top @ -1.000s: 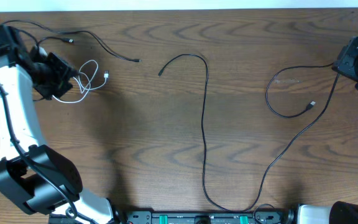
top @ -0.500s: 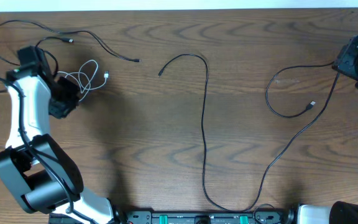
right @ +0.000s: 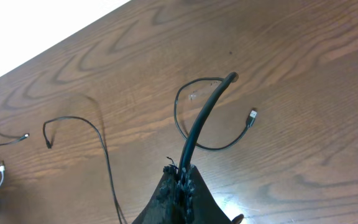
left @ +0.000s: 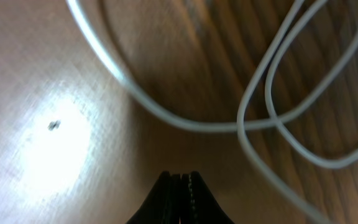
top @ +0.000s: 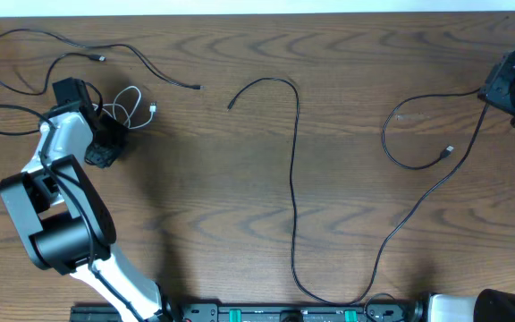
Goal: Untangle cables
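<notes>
The white cable [top: 130, 105] lies coiled at the far left; its loops fill the left wrist view [left: 185, 126]. My left gripper [top: 107, 147] is shut and empty, just below and left of the coil, not touching it. One thin black cable [top: 141, 61] winds along the back left. A long black cable [top: 294, 179] runs from a free end near the back middle to the front edge and up to the far right. My right gripper [top: 506, 88] is shut on it [right: 197, 127], jaws [right: 180, 177] above the table. Its plug end [top: 449, 150] lies on a loop [right: 252, 116].
The wooden table [top: 204, 197] carries everything. The left arm's white links [top: 56, 156] fold over the left edge, with its base [top: 56, 224] below. A rail [top: 284, 313] runs along the front edge. A white wall strip borders the back.
My left gripper has moved down and right, off the left side of the white coil, and the left arm has folded in. The white cable and the right arm have not moved.
</notes>
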Tool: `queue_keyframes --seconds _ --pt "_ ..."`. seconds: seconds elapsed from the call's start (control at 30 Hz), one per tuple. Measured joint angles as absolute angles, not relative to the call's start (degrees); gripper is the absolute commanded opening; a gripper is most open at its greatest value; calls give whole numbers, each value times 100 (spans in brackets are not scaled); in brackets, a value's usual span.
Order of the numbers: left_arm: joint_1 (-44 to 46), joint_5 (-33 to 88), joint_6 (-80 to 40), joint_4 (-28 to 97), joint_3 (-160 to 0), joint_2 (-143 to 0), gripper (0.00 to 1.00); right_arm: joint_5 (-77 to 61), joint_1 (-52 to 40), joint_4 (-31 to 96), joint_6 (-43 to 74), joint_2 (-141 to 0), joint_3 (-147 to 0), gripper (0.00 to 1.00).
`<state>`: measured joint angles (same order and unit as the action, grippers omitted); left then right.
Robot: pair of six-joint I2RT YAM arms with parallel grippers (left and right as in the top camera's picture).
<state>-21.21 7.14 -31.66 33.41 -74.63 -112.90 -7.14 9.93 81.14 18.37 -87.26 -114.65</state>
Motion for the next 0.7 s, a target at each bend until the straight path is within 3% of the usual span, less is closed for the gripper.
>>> queue_keyframes --seconds 0.7 --pt "-2121 491 -3155 2626 -7516 -11627 8 -716 993 8263 1837 -8726 -11465 1"
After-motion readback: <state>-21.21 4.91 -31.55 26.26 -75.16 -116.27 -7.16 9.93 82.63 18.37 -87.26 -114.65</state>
